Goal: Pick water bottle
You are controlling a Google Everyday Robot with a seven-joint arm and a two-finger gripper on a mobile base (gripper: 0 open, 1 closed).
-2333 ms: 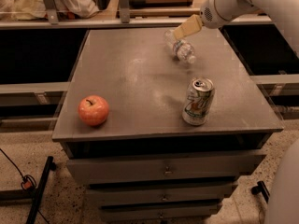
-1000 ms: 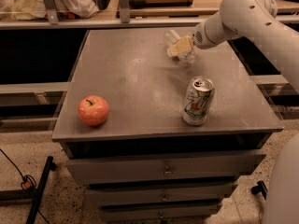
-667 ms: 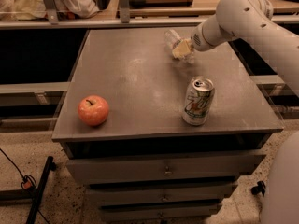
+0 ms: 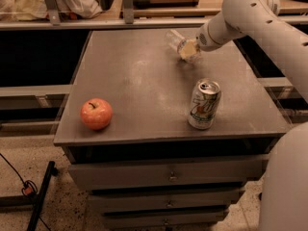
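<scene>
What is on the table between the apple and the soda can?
Nothing: the table between apple and soda can is bare in the camera view. The gripper is behind, at the water bottle.

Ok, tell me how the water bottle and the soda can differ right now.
The water bottle is clear plastic; the soda can is opaque, silver with green print. The bottle lies on its side at the far side of the table; the can stands upright near the front edge. The gripper is at the bottle, while the can stands apart from it. Both are drink containers on the table's right half.
</scene>
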